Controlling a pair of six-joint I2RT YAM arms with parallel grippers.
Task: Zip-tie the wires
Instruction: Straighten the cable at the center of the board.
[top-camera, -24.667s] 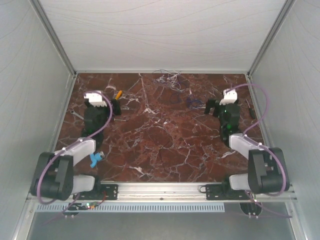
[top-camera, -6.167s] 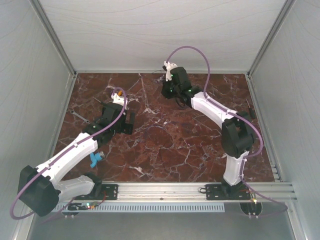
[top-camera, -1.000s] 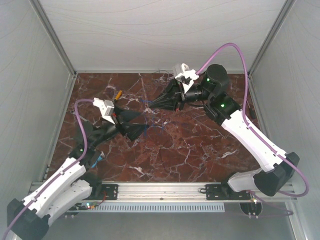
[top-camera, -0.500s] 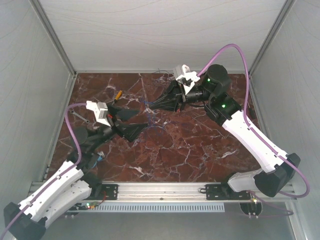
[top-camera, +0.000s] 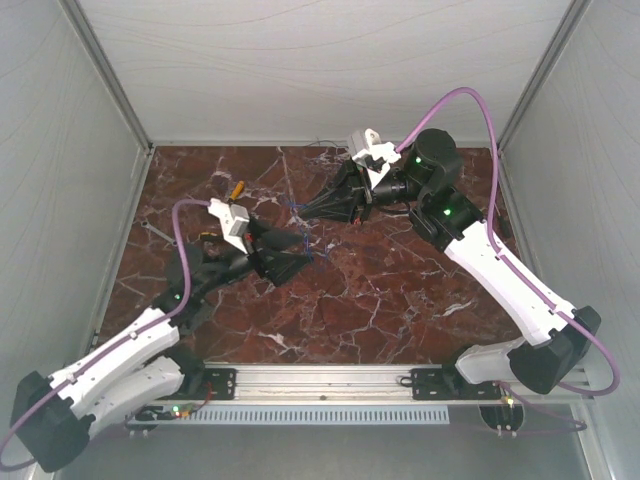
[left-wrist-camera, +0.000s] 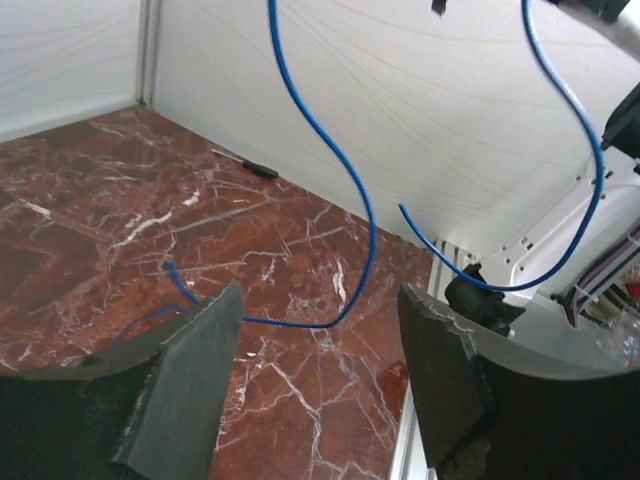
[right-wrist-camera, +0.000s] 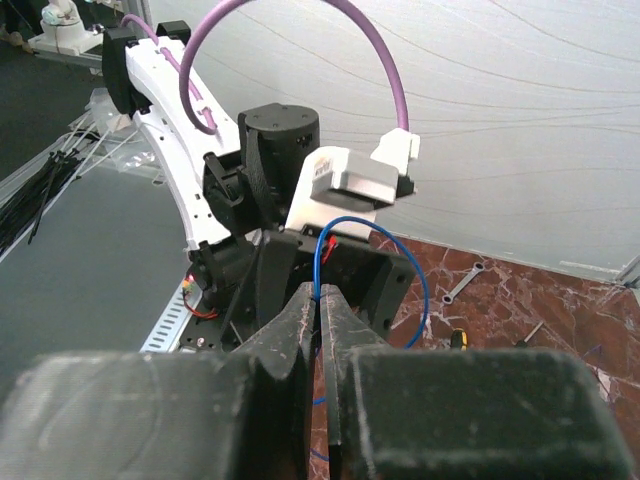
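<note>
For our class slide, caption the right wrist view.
Right pincer pinches a looping blue wire, facing the left arm.

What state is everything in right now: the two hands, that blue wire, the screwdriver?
right hand: shut, pinching the blue wire.
left hand: open, holding nothing; the wire dangles just ahead of its fingers.
blue wire: held up, hanging in loose curves; its low end seems to reach the table.
orange-handled screwdriver: lying on the table, untouched.
</note>
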